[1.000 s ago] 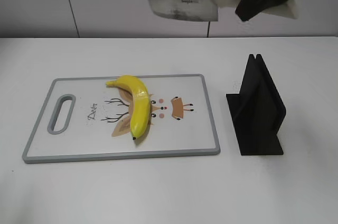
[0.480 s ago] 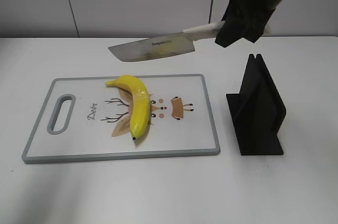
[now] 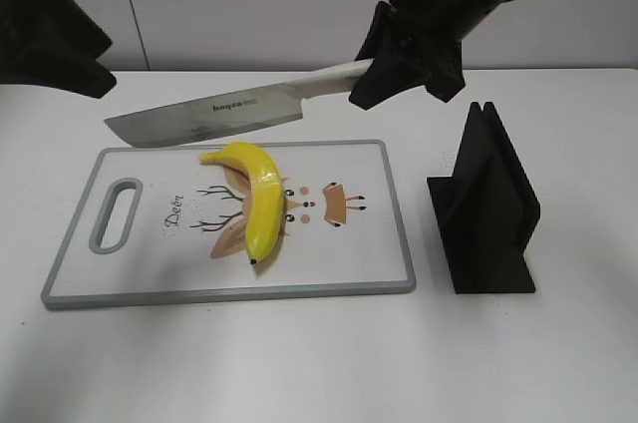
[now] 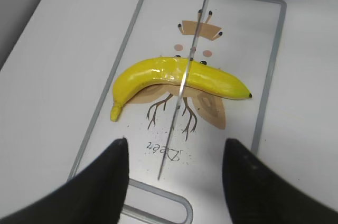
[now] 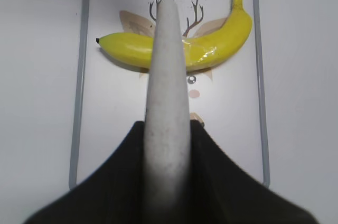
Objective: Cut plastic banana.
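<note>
The knife (image 3: pixel 209 117) has swung down over the banana (image 3: pixel 255 202); the right gripper (image 3: pixel 404 64) clenches its handle. Close the left gripper on the blade's front end.

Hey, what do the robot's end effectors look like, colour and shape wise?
Both are matte black. The left end effector shows two broad, rounded fingers. The right end effector is angular black, with a silver-grey block above it. No markings are visible, but a thin black cable loops beside the right arm.

Light is even and bright across my feeds — soft, diffuse, from overhead. The black knife stand (image 3: pixel 485 209) throws only a faint shadow on the white table (image 3: pixel 299 363). Glare streaks the plastic banana (image 4: pixel 174 78) and the knife blade (image 3: pixel 204 119). Up close, the left gripper's fingers (image 4: pixel 95 187) and the knife handle (image 5: pixel 168 129) look soft — out of focus.
</note>
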